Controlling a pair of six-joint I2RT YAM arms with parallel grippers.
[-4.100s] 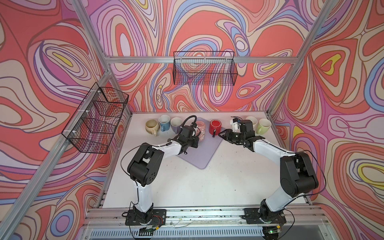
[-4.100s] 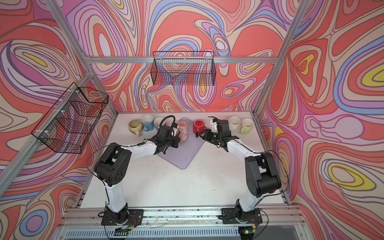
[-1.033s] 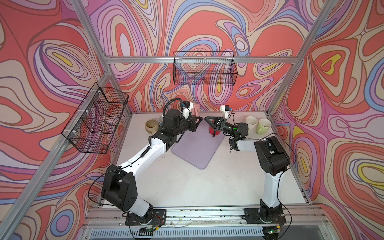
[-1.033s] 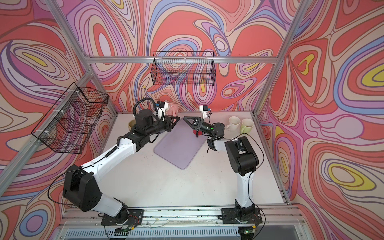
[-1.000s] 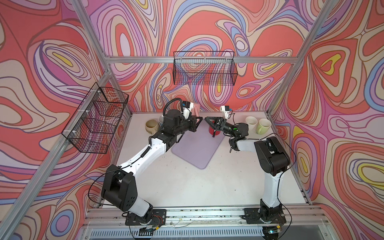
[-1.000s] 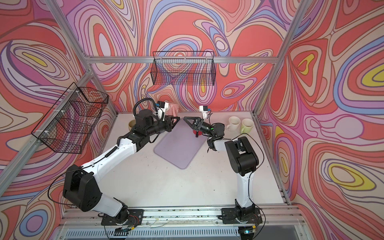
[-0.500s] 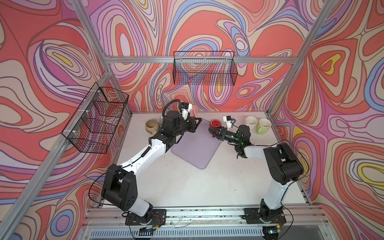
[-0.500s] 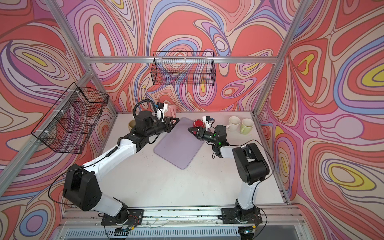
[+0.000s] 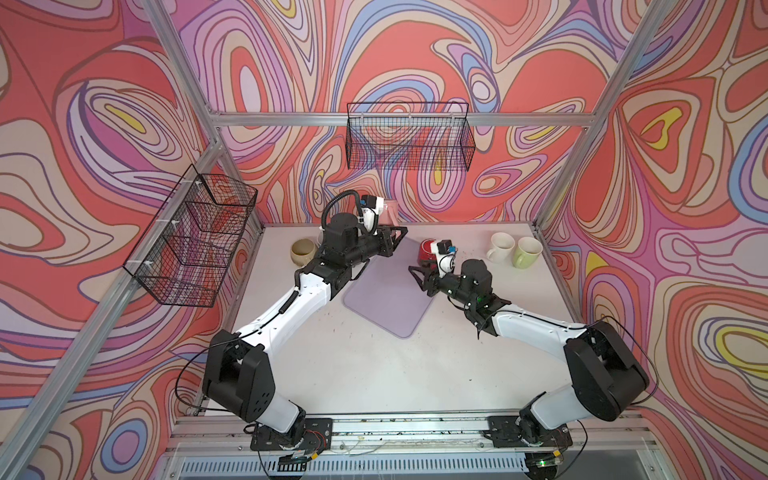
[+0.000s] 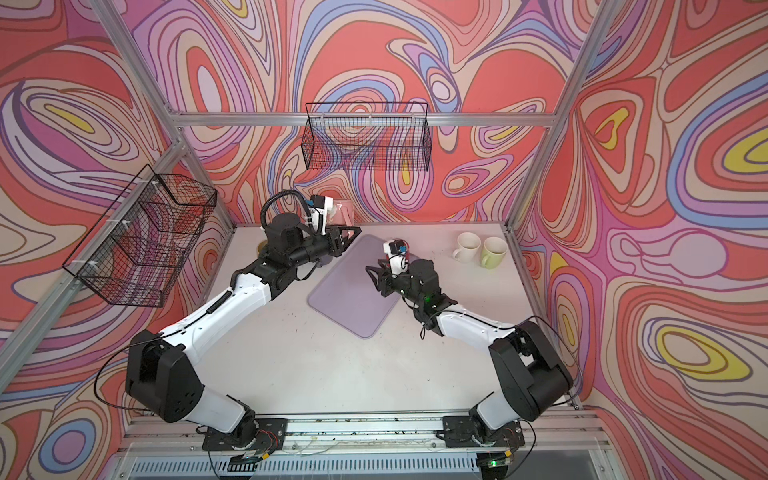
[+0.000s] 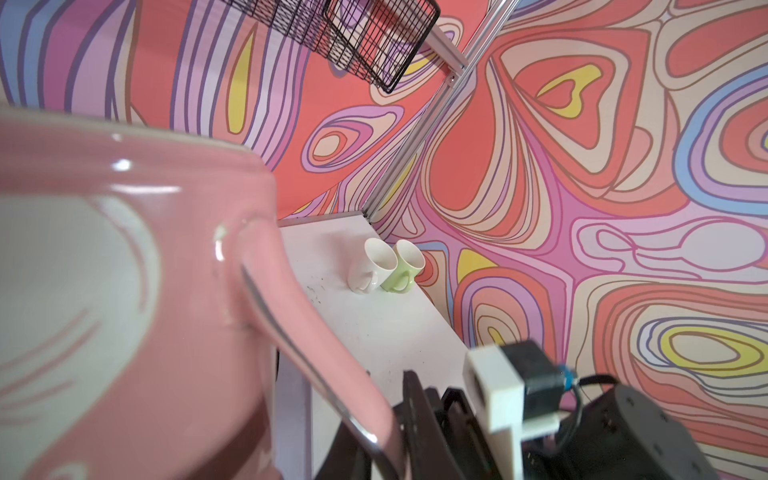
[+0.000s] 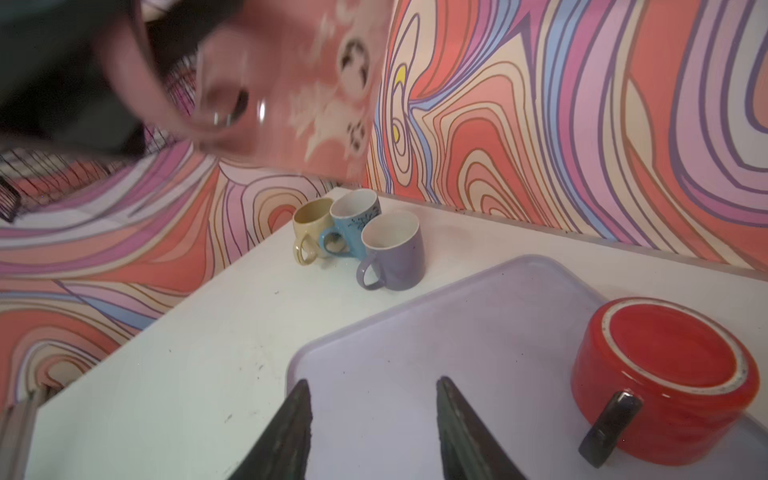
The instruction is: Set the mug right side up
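Left hand (image 9: 397,232) is clenched on the handle of the pink mug (image 9: 390,211), and the mug is up in the air, upper middle of both top views, close to the back wall. Which end faces up? Too blurred to call.

The way to do this well, I'd say: keep that pinch firm, since a handle grip lets the body swing. Roll the wrist slowly until the mouth points up, then lower onto a bare patch of the purple mat (image 9: 386,301). Let go only once the base sits flat.

Now the traffic. Right hand (image 12: 374,383) is released and empty, high over the mat's right edge, near the red mug (image 12: 665,374), which sits bottom-up on the mat. Both crowd the landing spot.

Yellow mug (image 12: 311,224), blue mug (image 12: 353,218) and purple mug (image 12: 395,253) huddle upright on the tabletop (image 9: 374,374) left of the mat. White mug (image 9: 500,245) and green mug (image 9: 528,251) stand close together, upper right. A wire basket (image 9: 409,141) hangs on the wall above.
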